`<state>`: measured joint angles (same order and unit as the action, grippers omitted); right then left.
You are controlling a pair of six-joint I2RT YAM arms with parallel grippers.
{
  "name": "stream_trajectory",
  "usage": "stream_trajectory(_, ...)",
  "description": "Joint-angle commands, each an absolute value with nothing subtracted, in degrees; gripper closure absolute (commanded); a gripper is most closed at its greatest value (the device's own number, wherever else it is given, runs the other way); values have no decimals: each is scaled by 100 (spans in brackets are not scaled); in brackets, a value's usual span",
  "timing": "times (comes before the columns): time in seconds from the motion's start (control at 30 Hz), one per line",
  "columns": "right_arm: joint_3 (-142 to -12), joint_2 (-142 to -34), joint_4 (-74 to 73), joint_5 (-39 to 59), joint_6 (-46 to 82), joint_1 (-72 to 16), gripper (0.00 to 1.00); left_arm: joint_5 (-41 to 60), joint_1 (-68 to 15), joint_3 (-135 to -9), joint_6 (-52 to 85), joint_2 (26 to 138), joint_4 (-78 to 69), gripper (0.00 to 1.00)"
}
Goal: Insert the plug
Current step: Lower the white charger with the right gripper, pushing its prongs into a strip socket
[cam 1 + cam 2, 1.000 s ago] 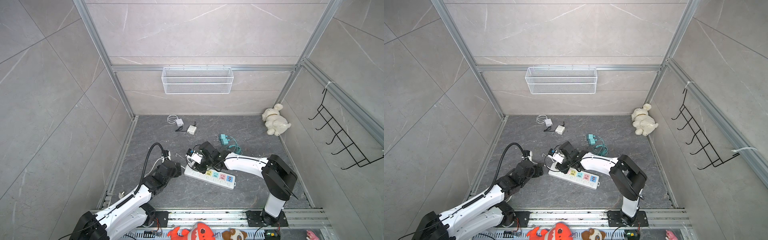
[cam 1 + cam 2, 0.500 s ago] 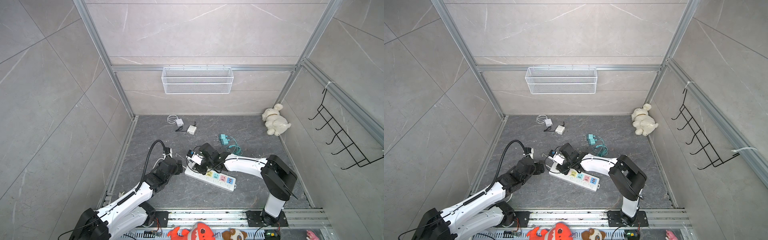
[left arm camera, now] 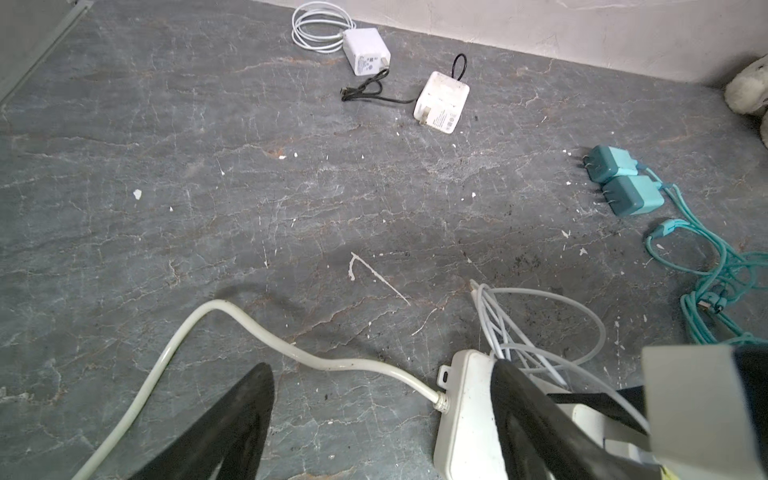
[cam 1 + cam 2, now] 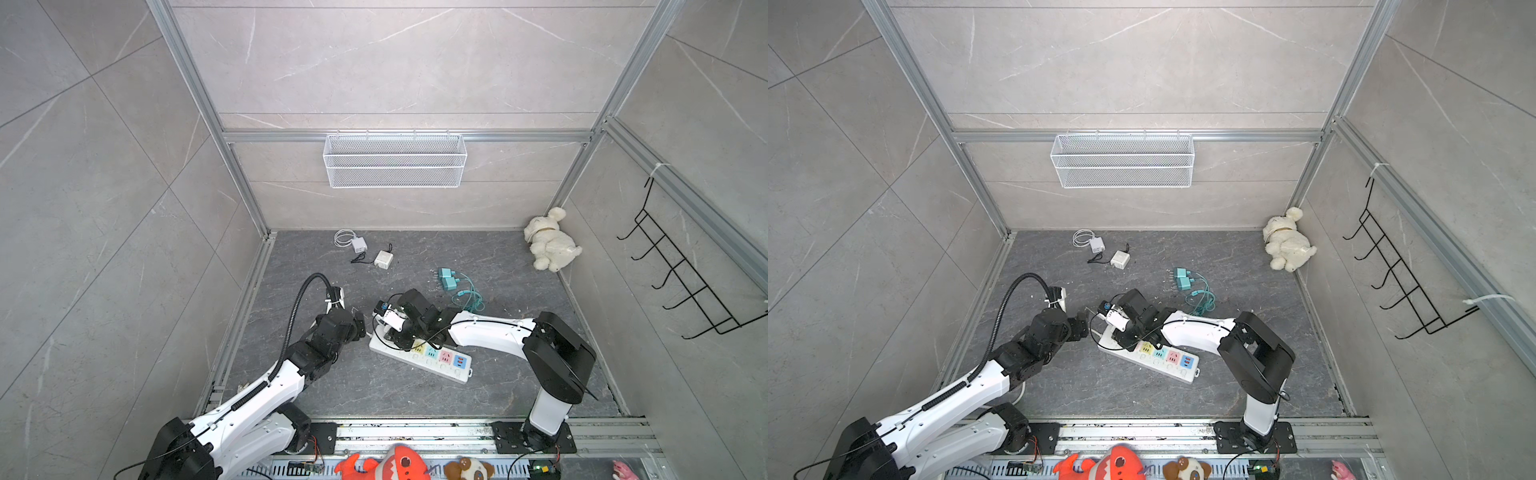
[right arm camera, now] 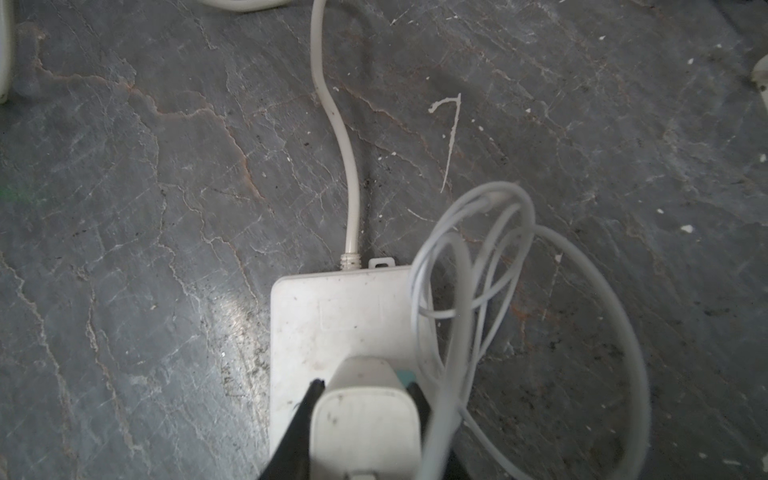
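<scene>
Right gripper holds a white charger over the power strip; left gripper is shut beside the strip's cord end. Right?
Not quite: the left gripper is open, fingers spread wide in the left wrist view. The right gripper does hold the charger over the strip.

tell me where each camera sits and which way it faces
Top views: high at the front, looking down on the floor; left arm and right arm show in both.
Left wrist: on the left arm, low, facing the back wall; open left gripper shows.
Right wrist: over the strip, facing down; right gripper shut on the plug.
Shared: both wrist views show the strip's cord end.
</scene>
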<state>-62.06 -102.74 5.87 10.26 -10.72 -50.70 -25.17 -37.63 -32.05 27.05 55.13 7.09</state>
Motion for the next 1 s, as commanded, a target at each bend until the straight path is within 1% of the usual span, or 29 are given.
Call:
stream_trajectory(0.0,-5896,-10712,1325,741,-819,-5142,92,-2821,-3746,-3458,2462,5602,614,16)
stream_trajectory(0.13,-5927,-10583,1420,652,-821,-5160,88,-2809,-3746,-3465,2495,5642,602,16)
stream_trajectory(0.3,-5955,-10113,1521,712,-793,-5168,72,-2891,-3753,-3403,2606,5629,716,16)
stream_trajectory(0.43,-6066,-10029,1570,673,-835,-5168,55,-2900,-3754,-3284,2680,5542,734,16)
stream_trajectory(0.63,-6168,-9947,1564,630,-841,-5172,45,-2997,-3753,-3239,2717,5416,912,16)
stream_trajectory(0.83,-6205,-9594,1620,527,-841,-5170,41,-3049,-3753,-3199,2805,5386,954,16)
stream_trajectory(0.97,-6272,-9468,1755,447,-906,-5154,39,-3273,-3753,-3355,2987,5504,1176,16)
